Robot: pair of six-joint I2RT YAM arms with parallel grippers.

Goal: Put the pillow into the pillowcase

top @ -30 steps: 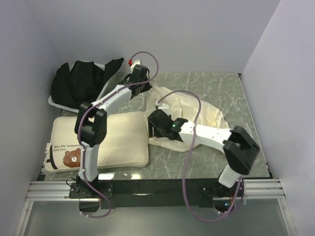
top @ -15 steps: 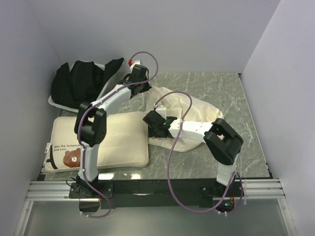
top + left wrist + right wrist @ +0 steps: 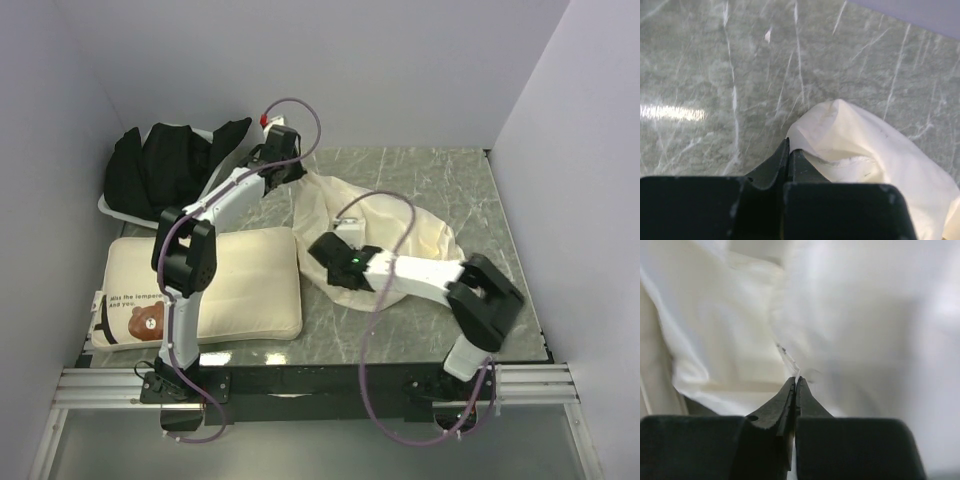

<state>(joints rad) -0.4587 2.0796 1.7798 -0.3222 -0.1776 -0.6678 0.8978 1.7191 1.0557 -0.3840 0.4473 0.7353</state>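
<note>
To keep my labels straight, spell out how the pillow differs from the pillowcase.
The pillow is thick, padded and flat; the pillowcase is thin, limp and wrinkled. The pillow bears a bear cartoon and lettering; the pillowcase is plain. The pillow is ungripped; the pillowcase is pinched by the left gripper and the right gripper. Both are cream.

A: Open desk (image 3: 450, 170) back-right, plus a strip front-centre. Left side?
B: Blocked. The pillow (image 3: 250, 285) sits front-left, black cloth (image 3: 160, 170) behind it, left arm (image 3: 225, 195) crossing above. The pillowcase (image 3: 420, 230) fills the centre; right arm (image 3: 420, 272) lies across its near edge.
</note>
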